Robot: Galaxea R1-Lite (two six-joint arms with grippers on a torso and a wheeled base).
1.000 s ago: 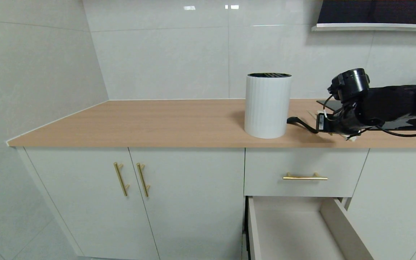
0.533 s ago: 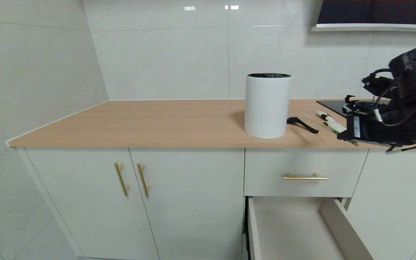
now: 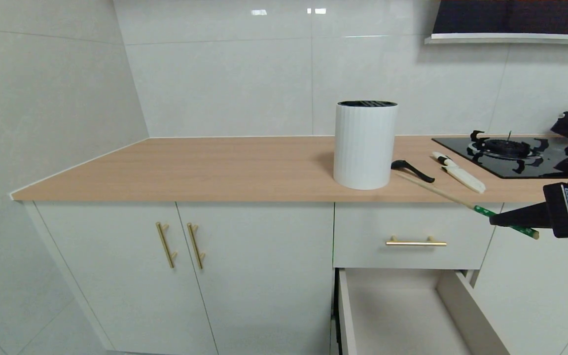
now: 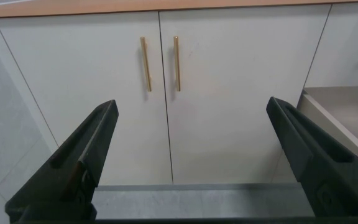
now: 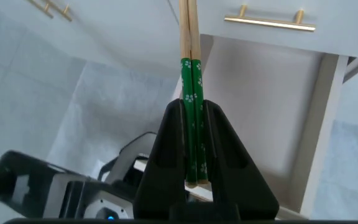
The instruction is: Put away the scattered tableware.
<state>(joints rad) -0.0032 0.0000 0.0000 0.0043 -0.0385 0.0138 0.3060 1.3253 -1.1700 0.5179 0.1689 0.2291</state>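
Note:
A pair of wooden chopsticks (image 3: 442,194) with green patterned ends slants from the counter's front edge out over the drawers, and my right gripper (image 3: 498,220) is shut on the green ends. In the right wrist view the chopsticks (image 5: 190,81) sit clamped between the fingers of the gripper (image 5: 191,149), above the open drawer (image 5: 260,106). A black ladle (image 3: 412,169) and a white knife (image 3: 459,172) lie on the counter beside a white ribbed utensil holder (image 3: 365,144). My left gripper (image 4: 192,109) is open, low in front of the cabinet doors.
The lower drawer (image 3: 397,310) stands pulled out below a shut drawer with a gold handle (image 3: 416,242). A black gas hob (image 3: 506,150) sits at the counter's right. Two cabinet doors with gold handles (image 3: 180,245) are at the left.
My right arm has drawn back from the counter, to the right and downward, carrying the chopsticks past the counter's edge. The gas hob, mostly hidden before by the arm, now shows.

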